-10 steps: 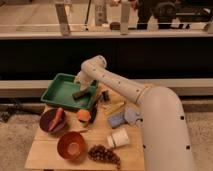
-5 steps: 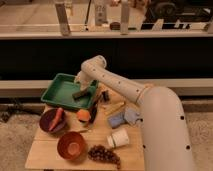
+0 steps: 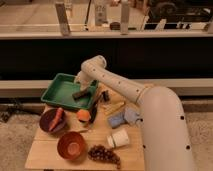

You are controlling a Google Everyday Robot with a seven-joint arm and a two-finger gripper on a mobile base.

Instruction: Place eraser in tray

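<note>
Reaching over the far left corner of the desk (image 3: 46,153), the gripper (image 3: 84,86) hung over the tray (image 3: 57,93); whether it was open or closed could not be told. The eraser (image 3: 81,93), a small dark oblong block, sat within the tray's right part, right beside the gripper.

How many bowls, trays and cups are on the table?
Bowls: 2 (brown bowl, orange bowl)
Trays: 1 (green tray)
Cups: 1 (white cup)
Total: 4
Claw: over the tray, at the eraser.
</note>
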